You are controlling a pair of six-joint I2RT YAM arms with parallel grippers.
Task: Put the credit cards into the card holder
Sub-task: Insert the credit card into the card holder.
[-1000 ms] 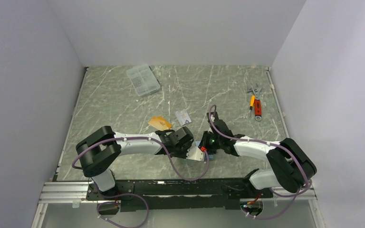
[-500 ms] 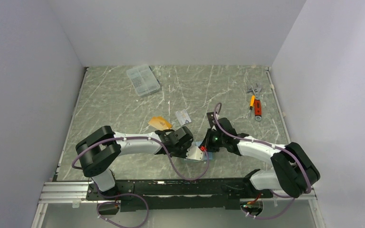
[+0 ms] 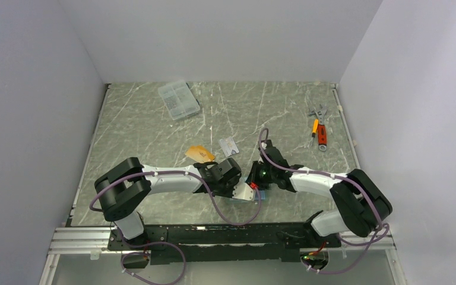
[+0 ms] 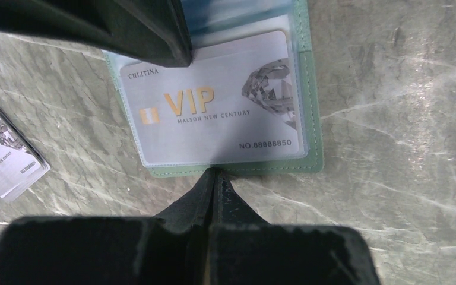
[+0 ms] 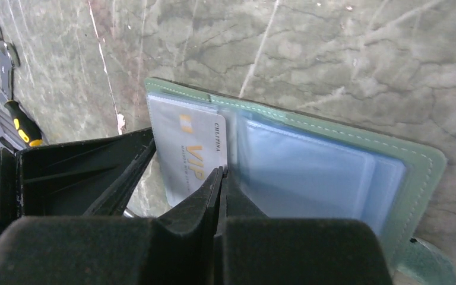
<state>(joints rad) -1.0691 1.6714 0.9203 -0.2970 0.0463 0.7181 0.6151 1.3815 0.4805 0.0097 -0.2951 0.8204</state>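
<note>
Card holder [image 4: 310,89] lies open, silver card [image 4: 214,113] sleeved; left fingers [image 4: 197,203] and right fingers [image 5: 200,199] both pressed together

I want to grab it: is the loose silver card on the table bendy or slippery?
Probably stiff: the loose silver card lies perfectly flat. Likely tricky to lift, its thin edge hugging the smooth table. Seems light.

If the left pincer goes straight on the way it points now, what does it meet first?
Most likely the green rim of the open wallet: the shut left pincer points straight at it, tips at or almost on it; depth is unclear. Just beyond lies the silver card in its clear sleeve.
</note>
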